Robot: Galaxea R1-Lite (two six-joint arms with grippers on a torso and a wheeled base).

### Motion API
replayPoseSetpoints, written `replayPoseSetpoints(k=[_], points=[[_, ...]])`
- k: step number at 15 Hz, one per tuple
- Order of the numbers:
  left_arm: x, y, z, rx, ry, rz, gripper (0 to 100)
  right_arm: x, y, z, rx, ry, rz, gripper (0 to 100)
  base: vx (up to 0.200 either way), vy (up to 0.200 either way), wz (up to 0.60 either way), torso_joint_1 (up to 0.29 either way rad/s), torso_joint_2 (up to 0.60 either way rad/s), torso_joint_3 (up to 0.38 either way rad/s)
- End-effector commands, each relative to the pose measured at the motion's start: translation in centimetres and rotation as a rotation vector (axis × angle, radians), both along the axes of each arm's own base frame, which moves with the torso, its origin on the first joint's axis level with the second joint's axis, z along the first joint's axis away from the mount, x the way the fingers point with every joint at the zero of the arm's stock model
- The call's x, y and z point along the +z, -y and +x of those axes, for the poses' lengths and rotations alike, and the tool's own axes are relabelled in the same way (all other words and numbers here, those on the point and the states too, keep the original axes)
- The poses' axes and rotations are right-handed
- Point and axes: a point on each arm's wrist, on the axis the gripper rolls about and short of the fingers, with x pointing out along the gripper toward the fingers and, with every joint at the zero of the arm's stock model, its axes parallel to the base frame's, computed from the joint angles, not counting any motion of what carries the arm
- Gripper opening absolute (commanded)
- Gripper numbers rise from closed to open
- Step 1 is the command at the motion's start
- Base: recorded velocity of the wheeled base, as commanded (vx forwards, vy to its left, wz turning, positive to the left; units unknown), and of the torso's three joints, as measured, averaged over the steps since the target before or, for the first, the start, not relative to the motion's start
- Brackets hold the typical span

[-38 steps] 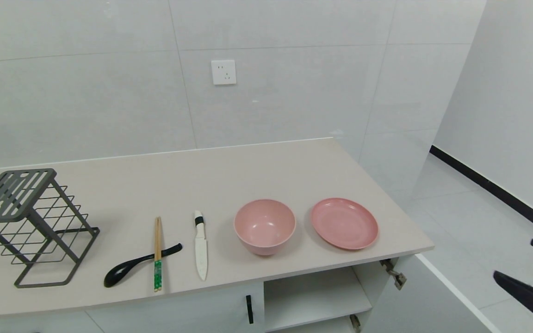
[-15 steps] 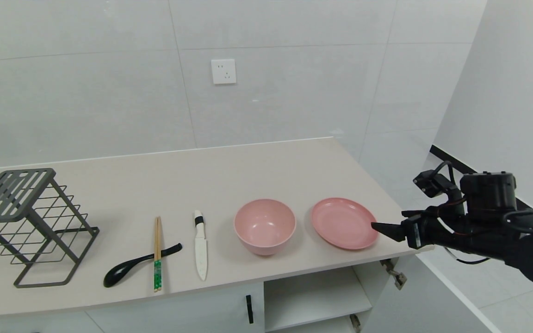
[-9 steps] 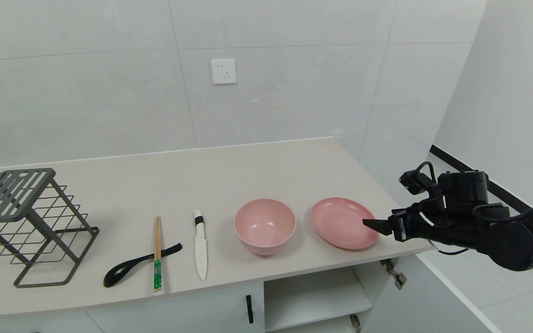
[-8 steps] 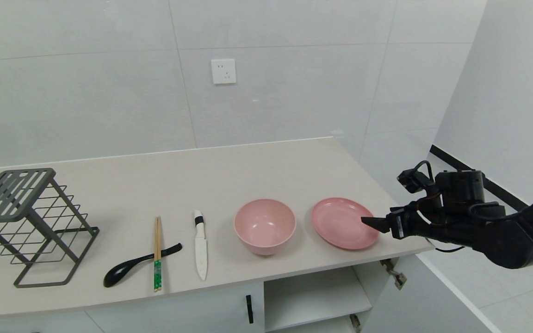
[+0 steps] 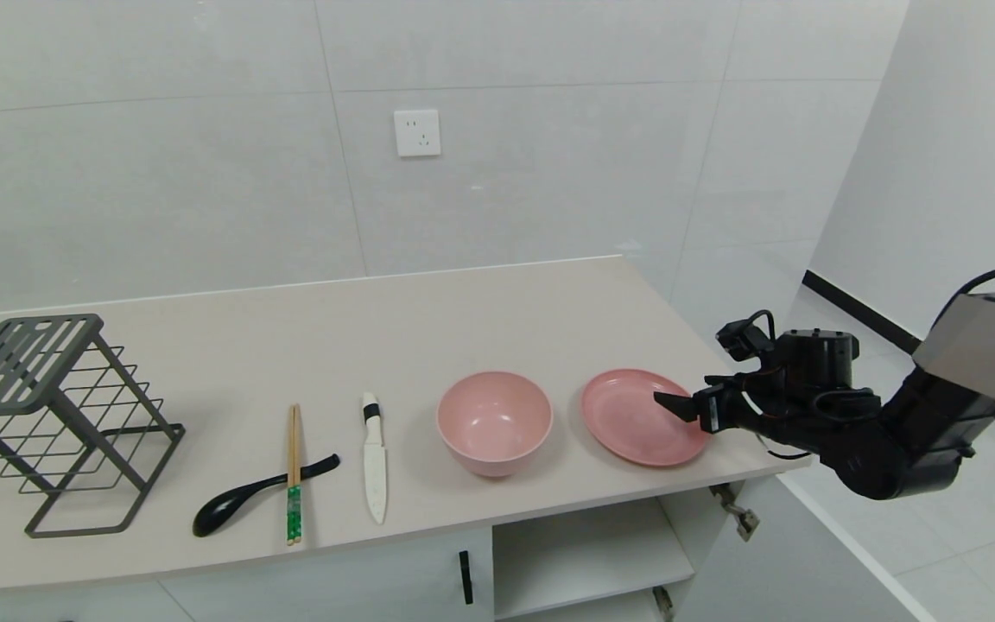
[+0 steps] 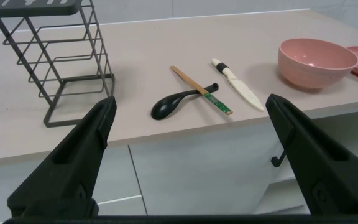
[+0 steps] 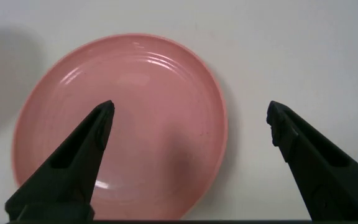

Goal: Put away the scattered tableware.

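Note:
On the counter [image 5: 428, 320] lie, from left to right, a black spoon [image 5: 243, 498], a pair of chopsticks [image 5: 294, 471] across its handle, a white knife [image 5: 374, 462], a pink bowl [image 5: 494, 422] and a pink plate [image 5: 636, 419]. My right gripper [image 5: 679, 404] hovers open just above the plate's right rim. From the wrist, the plate [image 7: 135, 137] lies below the right gripper [image 7: 190, 107], mostly under one finger. My left gripper [image 6: 190, 102] is open in front of the counter edge, facing the spoon [image 6: 169, 106], chopsticks [image 6: 201, 90], knife [image 6: 238, 87] and bowl [image 6: 316, 61].
A dark wire rack [image 5: 57, 415] stands at the counter's left end, also seen as the rack [image 6: 55, 56] from the left wrist. Below the plate, the cabinet stands open with a white shelf [image 5: 588, 553] and door hinges [image 5: 735, 510]. A wall socket [image 5: 417, 133] is behind.
My right arm came down from the right and moved left, bringing its open gripper from off the counter to over the plate's right rim. The tableware has not moved.

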Motion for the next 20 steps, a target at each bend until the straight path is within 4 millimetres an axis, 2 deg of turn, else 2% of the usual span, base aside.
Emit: replayPoseSetpoints(k=[1,11,12,14,17,20], points=[[0.0,0.0,0.0,0.001,-0.001,0.0,100,-1.3,-0.1,0.2,-0.002,-0.03,0.001,100,0.0,0.0,0.0,0.0,0.0,0.0],[0.0,0.0,0.0,-0.001,-0.001,0.0,100,-2.3,-0.5,-0.6,0.015,-0.074,-0.004,100,0.0,0.0,0.0,0.0,0.0,0.0],[0.0,0.0,0.0,0.001,-0.001,0.0,100,-2.3,-0.7,-0.6,0.021,-0.072,-0.004,0,0.0,0.0,0.0,0.0,0.0,0.0],[0.0,0.0,0.0,0.001,-0.001,0.0,100,-2.5,-1.2,-1.1,0.033,-0.085,-0.006,0,0.0,0.0,0.0,0.0,0.0,0.0],[0.0,0.0,0.0,0.001,-0.001,0.0,100,-4.0,-1.2,-1.5,0.006,-0.129,-0.03,0,0.0,0.0,0.0,0.0,0.0,0.0],[0.0,0.0,0.0,-0.001,-0.001,0.0,100,-2.8,-0.1,0.0,-0.061,-0.062,-0.026,0,0.0,0.0,0.0,0.0,0.0,0.0]])
